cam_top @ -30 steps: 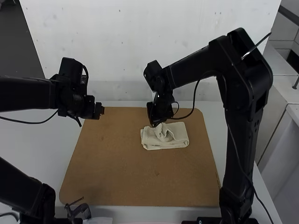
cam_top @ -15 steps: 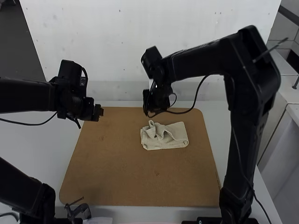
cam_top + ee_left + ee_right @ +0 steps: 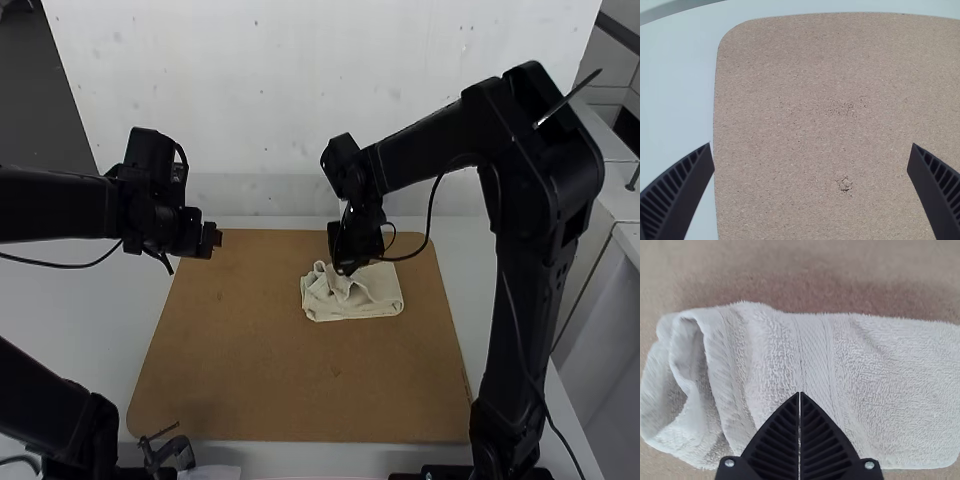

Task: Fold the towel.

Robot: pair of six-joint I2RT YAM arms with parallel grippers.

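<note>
- Towel (image 3: 375, 292): here on the brown board (image 3: 250, 380), in the far part, right of the board's middle; a layered, roughly oblong bundle, rumpled at one end.
- First up, leftmost: white tabletop (image 3: 60, 295), past the board's left edge.
- Next, left gripper (image 3: 215, 240), up over the board's far left corner; wide open, fingers well apart, just board surface between them in the left wrist view, small dark pits (image 3: 844, 184) and all.
- Moving right along the board, to the rumpled end (image 3: 687, 385) of the towel, toward the board's left side: curled over into loose, open loops.
- Then right gripper (image 3: 347, 268), above the towel in the board's far part; closed up tight, tip against tip, nothing visible between the fingers; touching the cloth or not, cannot tell.
- And finally the smoother end (image 3: 905, 400), lying flatter, toward the board's right edge, beyond a woven band (image 3: 815, 350) across the cloth.
</note>
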